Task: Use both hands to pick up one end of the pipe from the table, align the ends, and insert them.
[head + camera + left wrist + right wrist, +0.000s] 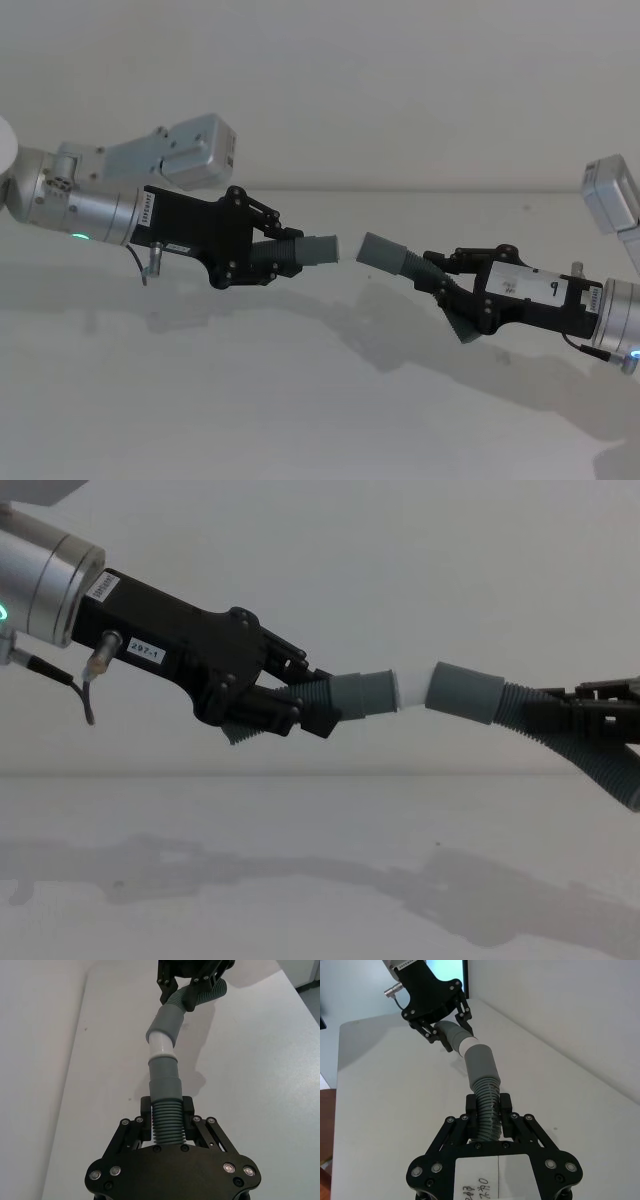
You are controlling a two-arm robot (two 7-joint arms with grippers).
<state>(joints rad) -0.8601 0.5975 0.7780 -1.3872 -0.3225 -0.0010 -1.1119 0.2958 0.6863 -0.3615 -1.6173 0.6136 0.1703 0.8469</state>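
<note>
Both pipe pieces hang in the air above the white table. My left gripper is shut on the ribbed body of one piece. That piece's grey cuff and white tip point to the right. My right gripper is shut on the ribbed body of the other piece. Its wider grey cuff faces the tip. In the left wrist view the white tip meets the mouth of the wider cuff at a slight angle. How deep it sits inside I cannot tell.
A pale wall stands behind the table. The table's far edge runs across the head view. A bright screen and a brown floor strip lie beyond the table's end in the right wrist view.
</note>
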